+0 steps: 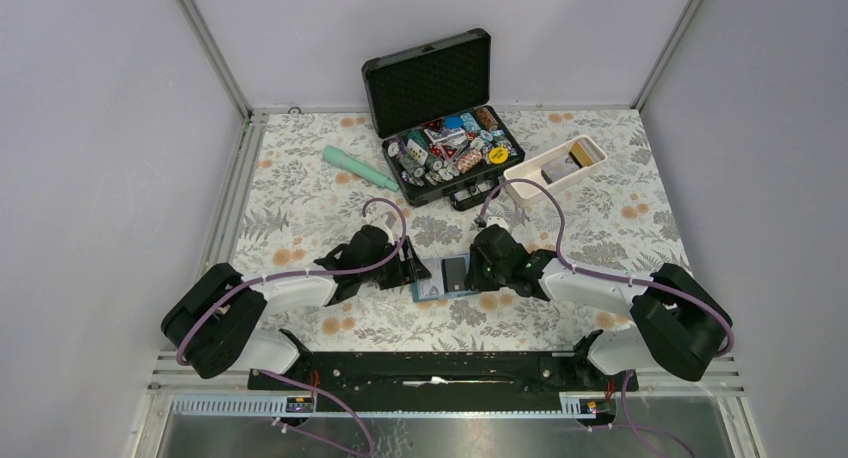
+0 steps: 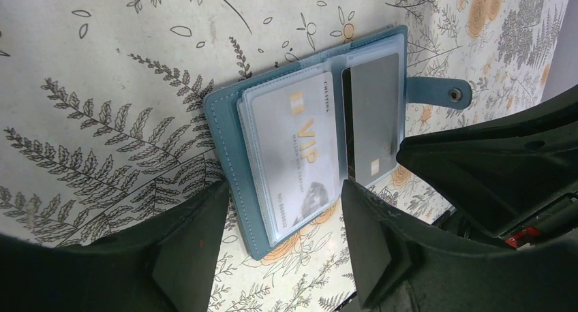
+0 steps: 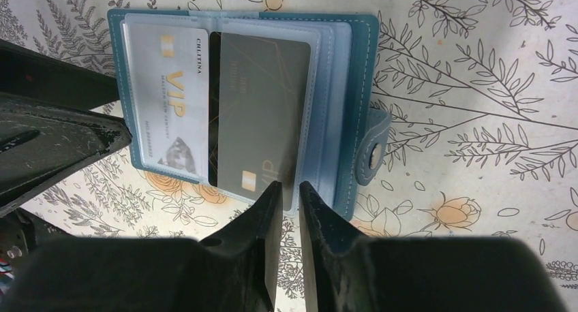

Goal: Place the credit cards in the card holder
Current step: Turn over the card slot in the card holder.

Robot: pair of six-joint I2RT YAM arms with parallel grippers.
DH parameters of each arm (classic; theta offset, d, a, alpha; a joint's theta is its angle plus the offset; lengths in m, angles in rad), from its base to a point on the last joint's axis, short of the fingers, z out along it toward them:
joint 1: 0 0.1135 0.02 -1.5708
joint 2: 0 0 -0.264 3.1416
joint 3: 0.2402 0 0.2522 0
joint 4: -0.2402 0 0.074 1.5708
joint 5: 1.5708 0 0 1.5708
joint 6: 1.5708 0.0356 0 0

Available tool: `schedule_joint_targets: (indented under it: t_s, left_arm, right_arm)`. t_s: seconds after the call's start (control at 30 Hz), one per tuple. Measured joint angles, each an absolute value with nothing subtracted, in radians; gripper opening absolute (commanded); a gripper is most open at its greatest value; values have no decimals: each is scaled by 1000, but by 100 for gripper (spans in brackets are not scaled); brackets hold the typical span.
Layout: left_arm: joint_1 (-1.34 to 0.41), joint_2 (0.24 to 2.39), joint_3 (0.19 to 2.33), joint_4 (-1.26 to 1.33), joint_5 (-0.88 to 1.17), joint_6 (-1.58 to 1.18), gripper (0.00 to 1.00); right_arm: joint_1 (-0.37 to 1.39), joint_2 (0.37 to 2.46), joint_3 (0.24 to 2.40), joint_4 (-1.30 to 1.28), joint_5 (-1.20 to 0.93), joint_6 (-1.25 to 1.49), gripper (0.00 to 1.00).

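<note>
The teal card holder (image 1: 452, 276) lies open on the flowered cloth between my two grippers. A white VIP card (image 2: 300, 142) sits in its clear sleeves, and a dark grey credit card (image 3: 262, 101) lies on the other half, partly in a sleeve. My left gripper (image 2: 281, 189) is open, its fingers either side of the holder's (image 2: 225, 142) near end and not touching it. My right gripper (image 3: 290, 186) has only a narrow gap between its fingers, with the tips at the dark card's near corner. More cards (image 1: 562, 166) lie in the white tray.
A long white tray (image 1: 520, 183) stands at the back right. An open black foam-lined case (image 1: 440, 88) full of poker chips sits at the back centre. A pale green cylinder (image 1: 358, 166) lies to its left. Grey walls close in the table.
</note>
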State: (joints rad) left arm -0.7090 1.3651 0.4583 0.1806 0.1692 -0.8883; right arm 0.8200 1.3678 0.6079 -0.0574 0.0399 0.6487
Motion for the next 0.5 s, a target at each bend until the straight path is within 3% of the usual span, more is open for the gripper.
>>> schedule_joint_targets:
  t_s: [0.5]
  left_arm:
    - [-712,1376,458,189,169,-891,57]
  right_arm:
    - [820,1328,590,60,-49,653,19]
